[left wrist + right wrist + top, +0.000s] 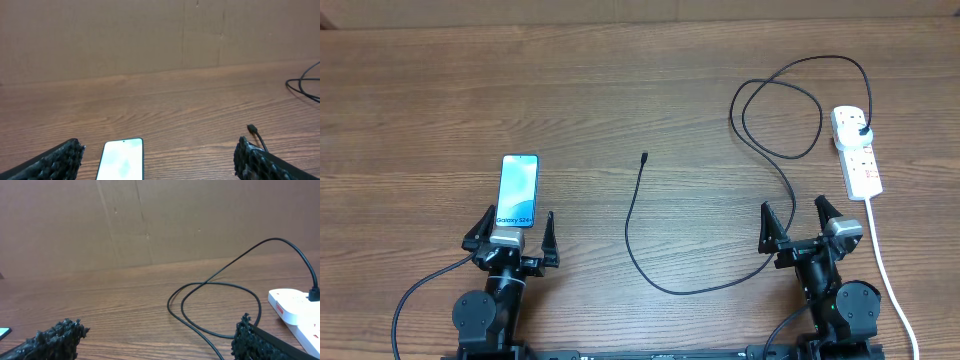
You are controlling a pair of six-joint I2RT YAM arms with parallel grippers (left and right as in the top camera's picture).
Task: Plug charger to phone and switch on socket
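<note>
A robot test bench: wood-grain table (620,80) backed by cardboard (150,35) (plain, brown).

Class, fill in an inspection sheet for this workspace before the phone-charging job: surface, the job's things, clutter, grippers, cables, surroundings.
Surface: brown wood-grain table.
Job's things: phone lies flat, screen up, in front of the left gripper; socket at far right; the charger has its connector tip lying free mid-table, not in the phone.
Clutter: nothing seen.
Grippers: left gripper and right gripper both open, holding nothing.
Cables: charger loops from its plug, seated in the socket, to mid-table; white cord runs from the socket toward the near edge.
Surroundings: plain brown cardboard-like wall behind the table.
</note>
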